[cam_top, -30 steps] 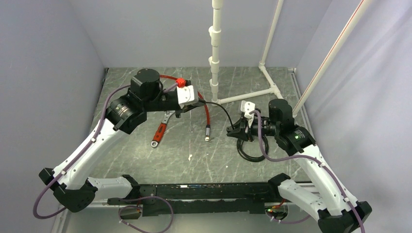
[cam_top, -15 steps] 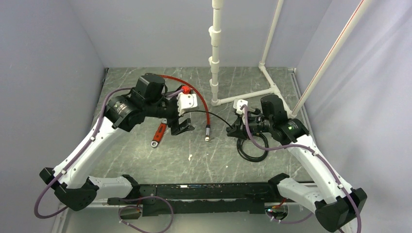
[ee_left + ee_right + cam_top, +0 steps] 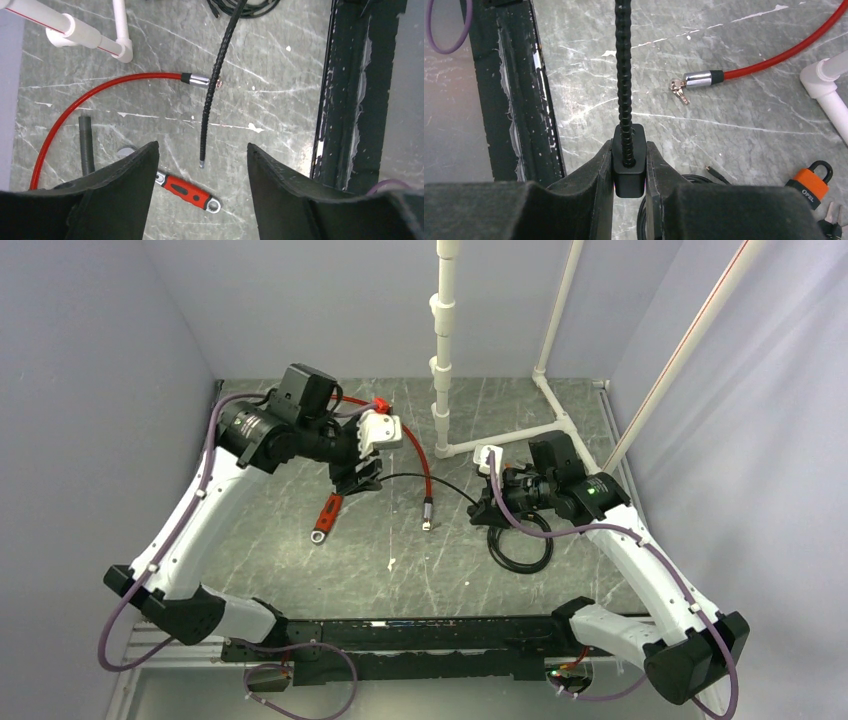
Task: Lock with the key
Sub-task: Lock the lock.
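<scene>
**Item:** cable lock, with a blocky black body on a thin ribbed black cord.
**Location:** pinched between the fingers of the right end effector (image 3: 629,150), over the grey marbled worktop (image 3: 724,150).
**Left end effector** (image 3: 201,147): spread wide, empty.
**Small orange padlock** (image 3: 816,182): on the worktop, near the right end effector.
**Handling:** grip firmly, mind the trailing cord, and steady the lock body with the right end effector and take the cord's free end with the left before insertion. The keyhole is not visible.

- Wrench (image 3: 327,515) on table (image 3: 400,570), left of smooth cable (image 3: 769,62)'s tip.
- Coiled cable (image 3: 520,545) right of that tip, padlock (image 3: 813,181) near it.
- Ribbed cable (image 3: 623,75)'s end in right claw (image 3: 629,165).
- Pipe stand (image 3: 443,360) behind all.
</scene>
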{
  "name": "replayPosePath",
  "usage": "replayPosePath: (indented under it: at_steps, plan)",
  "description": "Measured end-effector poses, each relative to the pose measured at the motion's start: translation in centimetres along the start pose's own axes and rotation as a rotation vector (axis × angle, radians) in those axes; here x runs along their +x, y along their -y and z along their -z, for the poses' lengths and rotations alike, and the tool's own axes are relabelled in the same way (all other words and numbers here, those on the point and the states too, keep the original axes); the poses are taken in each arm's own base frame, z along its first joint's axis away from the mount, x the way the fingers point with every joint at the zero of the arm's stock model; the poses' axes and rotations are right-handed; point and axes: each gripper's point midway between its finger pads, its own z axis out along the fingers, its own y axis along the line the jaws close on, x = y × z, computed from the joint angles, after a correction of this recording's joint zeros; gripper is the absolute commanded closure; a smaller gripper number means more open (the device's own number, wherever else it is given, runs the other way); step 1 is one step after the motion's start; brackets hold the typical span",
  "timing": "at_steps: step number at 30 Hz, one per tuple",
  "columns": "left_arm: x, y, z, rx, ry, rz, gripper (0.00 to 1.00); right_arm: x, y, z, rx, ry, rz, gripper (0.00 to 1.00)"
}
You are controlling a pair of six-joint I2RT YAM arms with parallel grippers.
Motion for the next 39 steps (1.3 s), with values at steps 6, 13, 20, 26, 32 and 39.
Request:
replayPosePath:
  at_steps: [6, 13, 20, 26, 32, 39]
  plan:
    - [1.8, -0.3, -1.5, 0.035, -0.059, -0.027, 0.47, 0.1, -0.2, 0.0, -0.009, -0.005, 0.0, 1.0]
    - [2.7, -0.3, -2.0, 0.047, -0.08, -0.058, 0.49, -0.3, -0.2, 0.2, -0.009, 0.001, 0.006, 1.0]
    - [3.2, -0.1, -2.6, 0.071, -0.086, -0.063, 0.56, -0.3, -0.3, 0.2, -0.01, 0.003, 0.006, 1.0]
    - [3.7, -0.3, -3.5, 0.097, -0.099, -0.06, 0.61, -0.4, -0.4, 0.2, -0.019, 0.008, 0.006, 1.0]
    - [4.0, 0.1, -4.0, 0.123, -0.098, -0.051, 0.87, -0.6, -0.6, 0.2, -0.031, 0.014, 0.009, 1.0]
    - [4.0, 0.3, -4.7, 0.156, -0.086, -0.033, 1.0, -1.2, -0.5, 0.4, -0.023, 0.027, 0.019, 1.0]
